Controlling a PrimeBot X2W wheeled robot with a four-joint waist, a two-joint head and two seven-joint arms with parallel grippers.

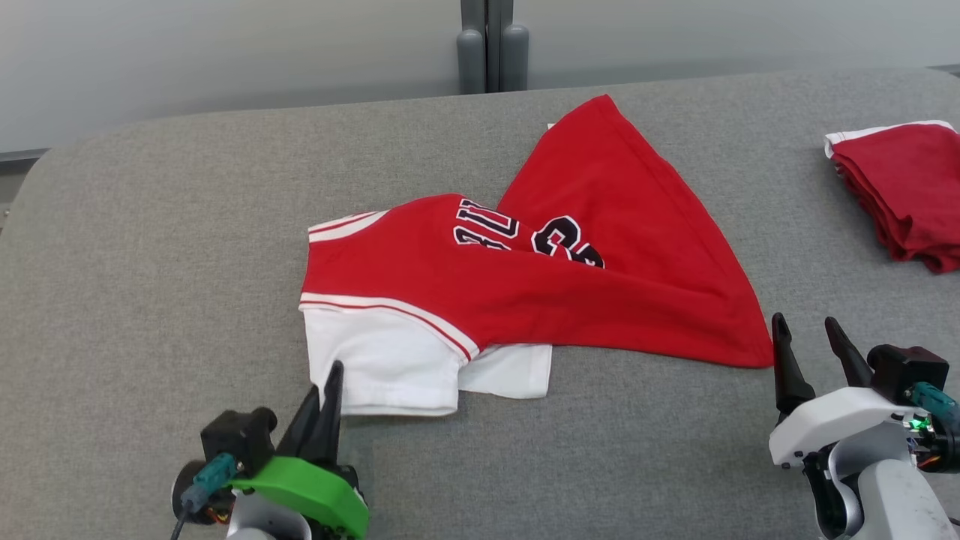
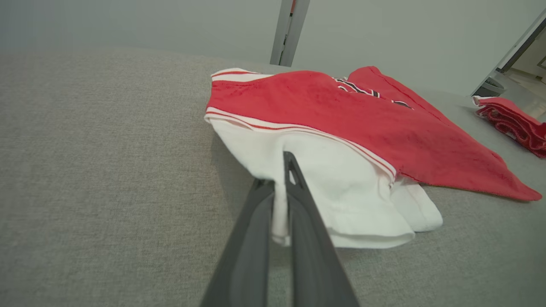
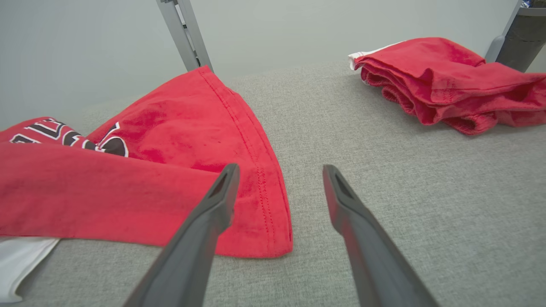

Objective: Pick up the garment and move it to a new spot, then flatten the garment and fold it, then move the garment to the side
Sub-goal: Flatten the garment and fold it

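Left gripper (image 2: 277, 181) pinched tight on the garment (image 1: 465, 292) at its white sleeve edge, likely a hold for lifting. Right gripper (image 3: 280, 170) spread wide, just beside the red hem corner, not touching; presumably poised for a second hold. Garment lies rumpled mid-way on the grey surface (image 1: 150, 262).

Bench: grey woven-fabric bench (image 1: 150, 262), far corners rounded.
Wall: plain pale grey wall (image 1: 225, 52) behind it.
Post: grey upright metal post (image 1: 493, 45), middle of the bench's far edge.
Light: soft, even.

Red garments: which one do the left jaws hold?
The lettered jersey at centre: left gripper pinches its white sleeve. The folded red pile, far right, lies apart.
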